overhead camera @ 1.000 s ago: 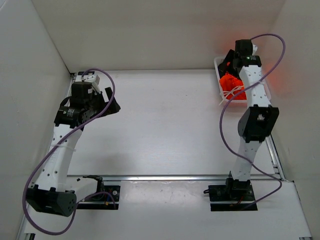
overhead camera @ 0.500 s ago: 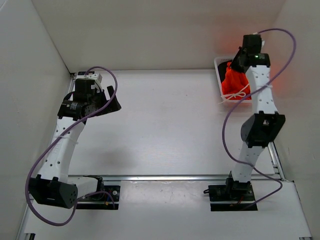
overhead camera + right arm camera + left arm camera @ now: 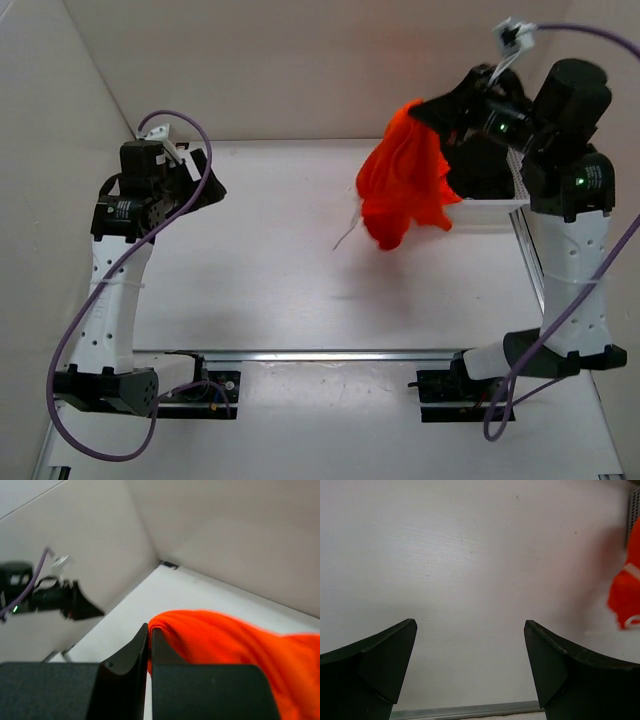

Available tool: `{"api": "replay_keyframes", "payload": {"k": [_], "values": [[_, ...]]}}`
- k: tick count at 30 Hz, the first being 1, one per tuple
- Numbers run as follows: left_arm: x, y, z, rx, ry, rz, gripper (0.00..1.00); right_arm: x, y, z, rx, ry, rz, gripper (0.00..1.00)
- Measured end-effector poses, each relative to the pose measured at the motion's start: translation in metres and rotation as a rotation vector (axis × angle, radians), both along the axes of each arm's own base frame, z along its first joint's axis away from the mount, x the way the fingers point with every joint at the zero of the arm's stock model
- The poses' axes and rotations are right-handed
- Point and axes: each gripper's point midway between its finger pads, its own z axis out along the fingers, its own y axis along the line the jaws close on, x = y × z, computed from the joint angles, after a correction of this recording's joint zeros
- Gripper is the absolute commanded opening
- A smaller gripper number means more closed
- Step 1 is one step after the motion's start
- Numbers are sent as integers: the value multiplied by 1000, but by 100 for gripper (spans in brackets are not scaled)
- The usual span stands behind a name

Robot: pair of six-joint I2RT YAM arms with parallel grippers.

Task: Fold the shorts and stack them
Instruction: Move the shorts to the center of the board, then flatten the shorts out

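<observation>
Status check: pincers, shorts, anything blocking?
Right pincer shut on the shorts, which hang bunched above the table. Left pincer open, holding nothing. No obstruction seen.

Shorts (image 3: 405,180): one pair, neon-orange thin fabric, hung bunched and crumpled in mid-air over the right rear table (image 3: 300,260), white drawstring (image 3: 346,234) dangling.
</observation>
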Motion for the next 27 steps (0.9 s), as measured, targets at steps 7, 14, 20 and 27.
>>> {"api": "replay_keyframes", "payload": {"k": [7, 14, 20, 27], "values": [[2, 5, 12, -29, -19, 31, 100, -42, 29, -159, -125, 337, 178, 63], [11, -40, -24, -67, 109, -115, 100, -21, -7, -349, -283, 900, -124, 33], [16, -128, -83, -19, 305, -344, 100, -64, -40, -370, -218, 949, -336, 48], [55, -263, -131, 95, 389, -569, 100, -123, -42, -413, -31, 1077, -377, 73]]}}
